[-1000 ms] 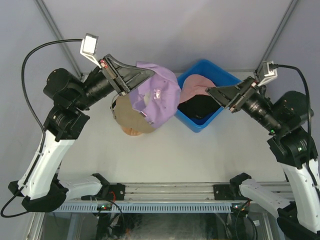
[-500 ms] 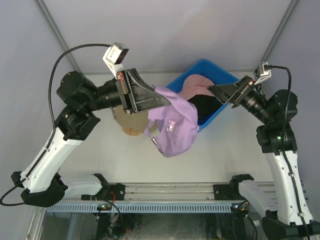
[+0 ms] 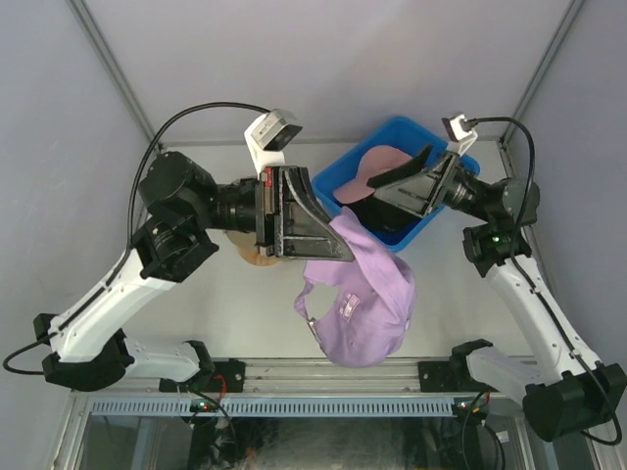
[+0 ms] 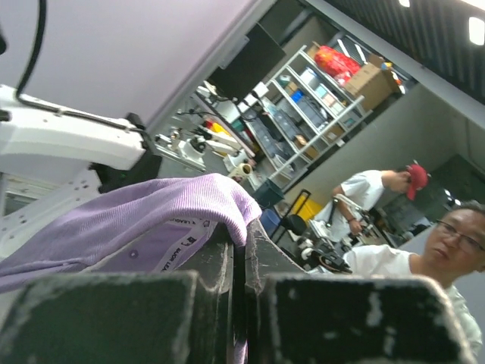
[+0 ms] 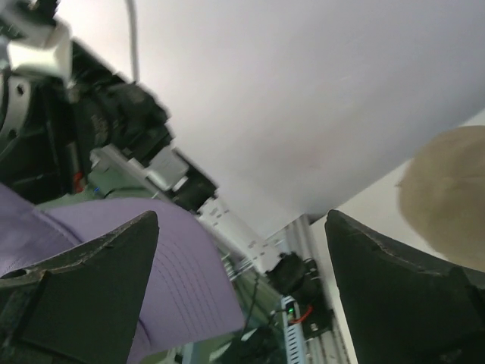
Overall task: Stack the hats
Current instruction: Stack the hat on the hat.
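Note:
My left gripper is shut on the edge of the purple hat, which hangs from it in the air over the front middle of the table. In the left wrist view the purple hat drapes over the pinched fingertips. A pink hat and a black hat lie in the blue bin. My right gripper is open above the bin with nothing between its fingers. The right wrist view shows the purple brim and the tan hat.
The wooden stand under the tan hat is mostly hidden by my left arm. The blue bin stands at the back right. Grey walls close the back and sides, and a metal rail runs along the near edge.
My left arm has swung the purple hat off the stand area toward the front right. My right gripper has opened wide and turned over the bin toward the left.

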Motion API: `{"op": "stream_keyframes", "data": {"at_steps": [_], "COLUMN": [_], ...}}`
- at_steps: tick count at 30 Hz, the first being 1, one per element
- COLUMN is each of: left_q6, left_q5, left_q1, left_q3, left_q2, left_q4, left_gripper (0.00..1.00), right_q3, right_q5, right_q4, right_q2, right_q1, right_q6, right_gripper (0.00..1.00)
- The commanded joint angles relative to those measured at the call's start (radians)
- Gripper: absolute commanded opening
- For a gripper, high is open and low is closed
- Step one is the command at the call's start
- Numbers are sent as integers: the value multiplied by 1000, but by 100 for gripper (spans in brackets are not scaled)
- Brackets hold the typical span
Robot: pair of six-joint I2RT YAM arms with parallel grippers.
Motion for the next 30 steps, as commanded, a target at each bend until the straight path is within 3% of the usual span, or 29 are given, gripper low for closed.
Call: {"op": "stream_keyframes", "data": {"at_steps": [1,9,13,16,24,30], "left_q6": [-109,-291,-292,-308,-426,-482], "left_q5": [42,74,94,101,100,95], "left_q1": [-44,-68,-62,-23,65,64], "left_q3": [67,67,76,38,-16,15], "left_q2": [-2,6,-6,-33,-68,-47], "left_q4": [170,466,480,514,677,735], "left_gripper": [0,0,0,0,0,0], "right_q3": [9,-31,-84,-107,-104,-140], "right_q5": [-23,31,96,145,177,188], "right_q4": [259,522,801,910,845,606], "right_q2": [7,55,81,82,14,-58], "right_q1": [134,315,342,366,470,492], "right_q6": [98,264,484,571,513,302], "right_gripper": [91,91,89,85,75,76]}}
